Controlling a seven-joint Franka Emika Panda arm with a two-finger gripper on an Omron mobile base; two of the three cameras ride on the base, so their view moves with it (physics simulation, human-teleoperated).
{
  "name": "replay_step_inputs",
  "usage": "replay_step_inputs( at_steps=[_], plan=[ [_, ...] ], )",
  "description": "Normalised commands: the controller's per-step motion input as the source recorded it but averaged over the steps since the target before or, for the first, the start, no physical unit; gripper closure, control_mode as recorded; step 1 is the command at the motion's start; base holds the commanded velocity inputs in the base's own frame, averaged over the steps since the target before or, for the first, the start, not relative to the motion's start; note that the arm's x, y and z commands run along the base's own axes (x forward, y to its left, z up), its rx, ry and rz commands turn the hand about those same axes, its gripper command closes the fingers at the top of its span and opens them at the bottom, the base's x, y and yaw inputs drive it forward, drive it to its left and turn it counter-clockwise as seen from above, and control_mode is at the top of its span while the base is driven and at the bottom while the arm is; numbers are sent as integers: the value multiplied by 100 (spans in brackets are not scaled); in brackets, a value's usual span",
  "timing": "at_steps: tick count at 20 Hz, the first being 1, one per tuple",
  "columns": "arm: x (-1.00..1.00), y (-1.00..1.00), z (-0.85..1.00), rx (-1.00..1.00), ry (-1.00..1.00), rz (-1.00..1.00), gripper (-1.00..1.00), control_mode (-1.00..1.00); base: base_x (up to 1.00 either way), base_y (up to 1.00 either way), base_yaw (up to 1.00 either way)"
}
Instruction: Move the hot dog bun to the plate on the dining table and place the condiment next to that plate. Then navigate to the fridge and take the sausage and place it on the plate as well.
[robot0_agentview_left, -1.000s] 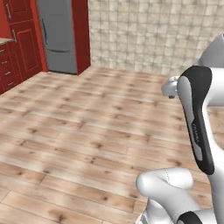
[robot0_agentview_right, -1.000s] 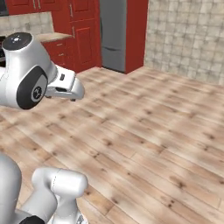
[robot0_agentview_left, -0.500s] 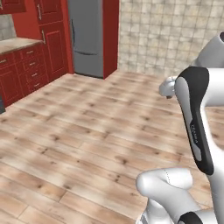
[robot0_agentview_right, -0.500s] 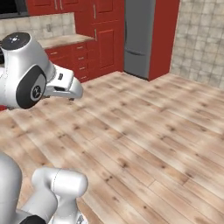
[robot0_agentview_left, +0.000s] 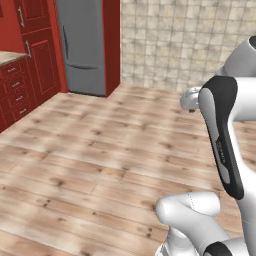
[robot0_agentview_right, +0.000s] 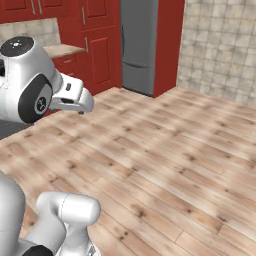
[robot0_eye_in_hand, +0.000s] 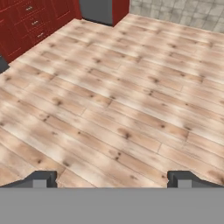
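The tall grey fridge (robot0_agentview_left: 82, 47) stands shut at the far wall between red cabinet panels, also seen in the right base view (robot0_agentview_right: 137, 45) and at the top edge of the hand view (robot0_eye_in_hand: 97, 11). My gripper (robot0_eye_in_hand: 112, 178) hangs over bare wooden floor, open, its two fingertips (robot0_eye_in_hand: 41, 178) far apart with nothing between them. The arm is folded up high near the base. The hot dog bun, plate, dining table, condiment and sausage are out of view.
Red cabinets with drawers (robot0_agentview_left: 17, 85) and a marbled counter top (robot0_agentview_right: 62, 50) run along the left. A tiled wall (robot0_agentview_left: 190, 40) closes the back right. Open wooden floor (robot0_agentview_left: 100, 150) lies between me and the fridge.
The whole scene has slid right in both base views: the base has turned or driven, bringing the fridge closer to the middle and larger. The arm's pose and the open gripper are unchanged.
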Motion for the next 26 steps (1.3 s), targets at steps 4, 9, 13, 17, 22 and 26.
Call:
replay_step_inputs(
  at_steps=[4, 9, 13, 17, 22, 26],
  plan=[
    [0, 0, 0, 0, 0, 0, -100, 100, 100, 85, -29],
    [0, 0, 0, 0, 0, 0, -100, 100, 100, 94, -25],
    [0, 0, 0, 0, 0, 0, -100, 100, 100, 100, -26],
    [0, 0, 0, 0, 0, 0, -100, 100, 100, 99, -26],
    [0, 0, 0, 0, 0, 0, -100, 100, 100, 99, -27],
    [0, 0, 0, 0, 0, 0, -100, 100, 100, 100, -27]
  ],
)
